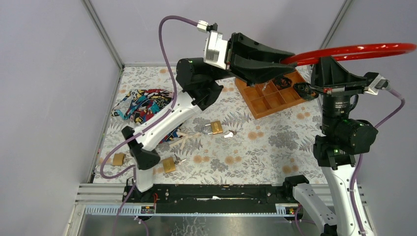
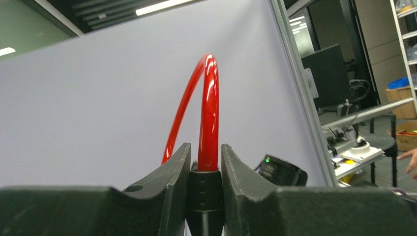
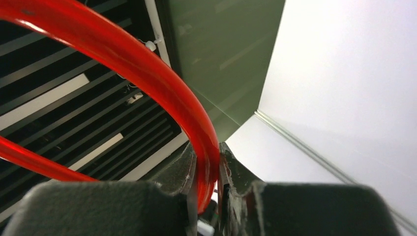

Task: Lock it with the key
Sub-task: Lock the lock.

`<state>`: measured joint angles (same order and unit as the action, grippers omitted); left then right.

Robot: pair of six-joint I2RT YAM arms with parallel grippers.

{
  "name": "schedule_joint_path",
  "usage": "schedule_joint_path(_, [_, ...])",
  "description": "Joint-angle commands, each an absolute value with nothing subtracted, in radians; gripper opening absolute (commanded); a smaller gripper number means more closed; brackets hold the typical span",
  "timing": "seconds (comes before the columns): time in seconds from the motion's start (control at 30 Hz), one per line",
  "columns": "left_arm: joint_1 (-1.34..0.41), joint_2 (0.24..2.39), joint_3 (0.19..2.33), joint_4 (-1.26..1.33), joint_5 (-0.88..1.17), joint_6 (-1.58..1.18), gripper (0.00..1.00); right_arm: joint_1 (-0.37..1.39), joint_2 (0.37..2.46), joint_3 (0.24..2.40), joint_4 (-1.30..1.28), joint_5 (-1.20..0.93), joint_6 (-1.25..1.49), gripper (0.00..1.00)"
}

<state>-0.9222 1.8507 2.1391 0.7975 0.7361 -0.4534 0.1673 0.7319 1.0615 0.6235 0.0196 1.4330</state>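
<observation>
Wrist views show us left gripper (image 2: 205,160) and right gripper (image 3: 207,167) each pinching red cable lock (image 2: 209,113), only overhead shows brass padlock (image 1: 215,128) near wooden tray (image 1: 260,105)

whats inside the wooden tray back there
The wooden tray's visible compartments look mostly bare. Its far side is covered by the left end effector and its right corner by the right end effector, both holding the red cable lock.
</observation>
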Motion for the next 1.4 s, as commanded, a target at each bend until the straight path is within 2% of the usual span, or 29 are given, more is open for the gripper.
schedule_joint_path(0.0, [-0.927, 1.971, 2.366, 0.788, 0.634, -0.448, 0.00, 0.173, 0.742, 1.119, 0.546, -0.090, 1.472, 0.00])
schedule_joint_path(0.1, [-0.933, 2.006, 2.427, 0.785, 0.629, -0.455, 0.00, 0.173, 0.786, 1.195, 0.520, -0.170, 1.449, 0.00])
schedule_joint_path(0.43, [-0.939, 1.953, 2.202, 0.765, 0.610, -0.422, 0.00, 0.173, 0.836, 1.290, 0.543, -0.291, 1.458, 0.00])
schedule_joint_path(0.57, [-0.939, 1.959, 2.204, 0.735, 0.611, -0.427, 0.00, 0.173, 0.835, 1.332, 0.455, -0.302, 1.384, 0.06])
schedule_joint_path(0.63, [-0.940, 1.948, 2.167, 0.721, 0.618, -0.424, 0.00, 0.173, 0.837, 1.351, 0.426, -0.315, 1.345, 0.00])
schedule_joint_path(0.7, [-0.940, 1.922, 2.101, 0.706, 0.616, -0.402, 0.00, 0.173, 0.838, 1.384, 0.361, -0.326, 1.288, 0.00])
schedule_joint_path(0.8, [-0.940, 1.881, 1.992, 0.681, 0.614, -0.337, 0.09, 0.173, 0.831, 1.442, 0.231, -0.314, 1.164, 0.00])
schedule_joint_path(1.0, [-0.939, 1.795, 1.788, 0.646, 0.523, -0.191, 0.11, 0.173, 0.819, 1.507, 0.082, -0.295, 1.017, 0.00])
schedule_joint_path(1.13, [-0.937, 1.768, 1.745, 0.608, 0.507, -0.186, 0.14, 0.173, 0.836, 1.543, 0.059, -0.352, 0.981, 0.00])
schedule_joint_path(1.27, [-0.931, 1.751, 1.721, 0.544, 0.435, -0.237, 0.26, 0.173, 0.852, 1.594, 0.037, -0.403, 0.941, 0.00])
schedule_joint_path(1.37, [-0.930, 1.750, 1.727, 0.500, 0.360, -0.276, 0.28, 0.173, 0.856, 1.604, 0.046, -0.431, 0.946, 0.00])
